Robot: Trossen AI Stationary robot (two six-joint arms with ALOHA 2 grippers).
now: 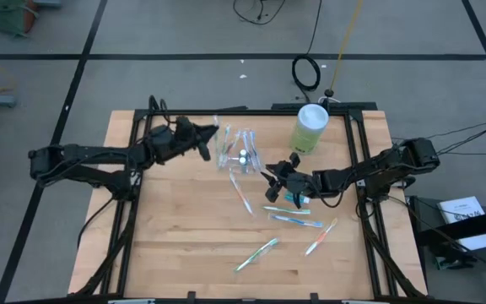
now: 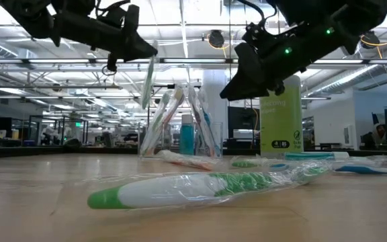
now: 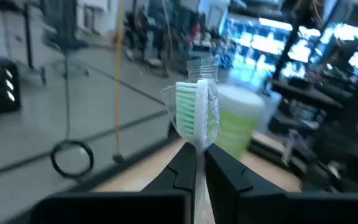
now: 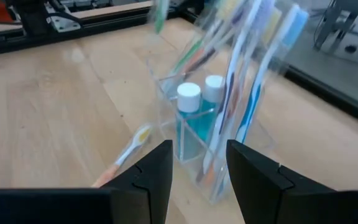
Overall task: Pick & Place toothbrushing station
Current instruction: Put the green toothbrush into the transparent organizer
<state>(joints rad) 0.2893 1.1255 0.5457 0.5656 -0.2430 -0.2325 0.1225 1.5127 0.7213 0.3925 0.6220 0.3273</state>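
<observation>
Wooden table (image 1: 184, 245), green canister (image 1: 310, 128), its label print unreadable.

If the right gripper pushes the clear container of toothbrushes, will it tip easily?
Probably yes. The clear container is small, and the tall toothbrushes lean far above its rim, so it looks top-heavy. The teal tubes add little weight. It may also slide on the smooth table.

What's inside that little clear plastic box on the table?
The clear container holds two teal tubes with white caps, standing upright, and several toothbrushes leaning in it, handles down. Its floor shows through the clear walls, and nothing else can be seen lying at the bottom.
</observation>
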